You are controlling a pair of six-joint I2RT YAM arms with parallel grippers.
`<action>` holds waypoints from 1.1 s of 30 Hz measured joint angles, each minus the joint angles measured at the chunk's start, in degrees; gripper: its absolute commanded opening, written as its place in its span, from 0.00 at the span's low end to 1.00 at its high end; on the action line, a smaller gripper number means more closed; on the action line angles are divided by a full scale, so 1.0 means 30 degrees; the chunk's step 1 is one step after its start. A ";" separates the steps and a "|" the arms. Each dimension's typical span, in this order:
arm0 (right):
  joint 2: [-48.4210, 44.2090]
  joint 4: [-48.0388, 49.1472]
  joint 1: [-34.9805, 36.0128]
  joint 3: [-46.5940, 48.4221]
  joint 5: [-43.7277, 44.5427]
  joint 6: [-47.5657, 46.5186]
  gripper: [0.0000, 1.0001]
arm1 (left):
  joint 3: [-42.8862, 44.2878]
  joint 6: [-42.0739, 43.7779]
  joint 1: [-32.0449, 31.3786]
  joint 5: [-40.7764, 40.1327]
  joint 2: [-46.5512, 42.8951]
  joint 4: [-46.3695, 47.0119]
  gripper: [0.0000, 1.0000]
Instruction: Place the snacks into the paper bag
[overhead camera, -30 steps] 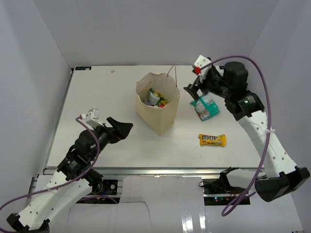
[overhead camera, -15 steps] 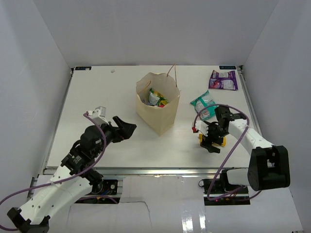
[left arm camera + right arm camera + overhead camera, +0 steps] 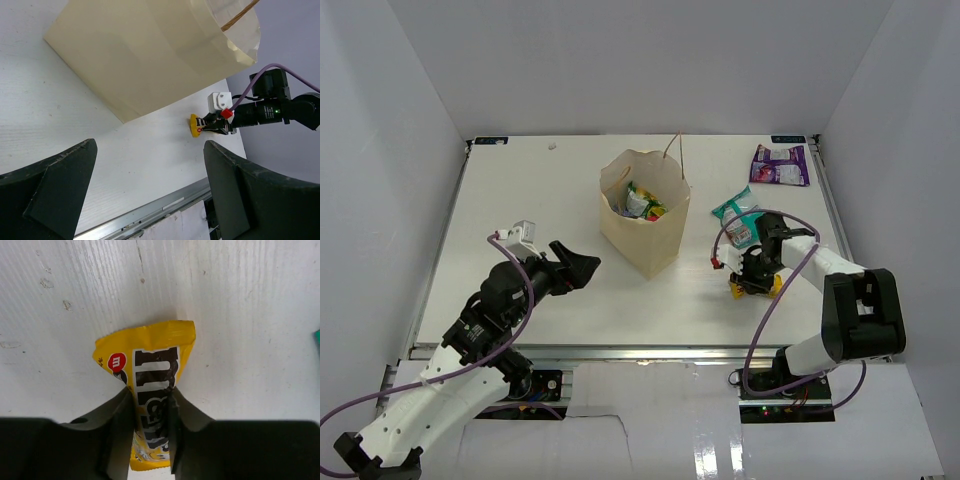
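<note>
While the right gripper (image 3: 752, 276) is covering most of the yellow M&M's packet (image 3: 775, 286) in the top view, only yellow slivers are showing at its sides. The wrist view is showing the packet's (image 3: 150, 375) near end between the fingers (image 3: 117, 435). The paper bag (image 3: 643, 215) is hiding all but the tops of the snacks inside it, where a green-yellow packet (image 3: 645, 203) is peeking out. Its upper rim is running out of the left wrist view.

The right gripper's jaws are closing tightly across the width of the M&M's packet, pinching it narrow between the two fingers as it is lying on the table (image 3: 520, 190). The left gripper (image 3: 582, 266) is hanging spread wide, gripping nothing, facing the side of the bag (image 3: 150, 55) from a little way off.

The M&M's packet is lying with its long axis left to right across the table, in line with the right gripper's reach, its free end pointing toward the bag. The bag is standing upright near the table's middle, mouth open upward. A teal packet (image 3: 738, 218) is lying just beyond the right gripper, and a purple-white packet (image 3: 779, 165) is sitting at the far right corner.
</note>
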 measured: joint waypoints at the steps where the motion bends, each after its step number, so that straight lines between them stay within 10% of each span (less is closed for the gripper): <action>1: -0.0124 0.0058 -0.0015 -0.0007 -0.0066 0.0087 0.21 | 0.0000 0.0000 0.0000 0.0007 0.0000 0.0000 0.98; 12: -0.4284 -0.5217 -0.0736 0.6492 -0.8801 0.1574 0.08 | 0.0000 0.0080 0.0000 0.0044 0.0153 0.0000 0.98; 17: -0.5384 -0.0306 0.2251 1.1591 -1.1934 0.9755 0.08 | 0.0007 0.0350 0.0000 0.0044 0.0393 0.0022 0.98; 28: -0.1341 1.1570 0.7694 1.3559 -0.3628 2.2819 0.08 | 0.0007 0.0204 0.0000 0.0291 0.0102 0.0015 0.98; 33: -0.0058 1.2269 0.7650 1.2721 -0.1763 2.3809 0.42 | 0.0000 -0.0073 0.0000 0.0554 -0.0095 0.0131 0.98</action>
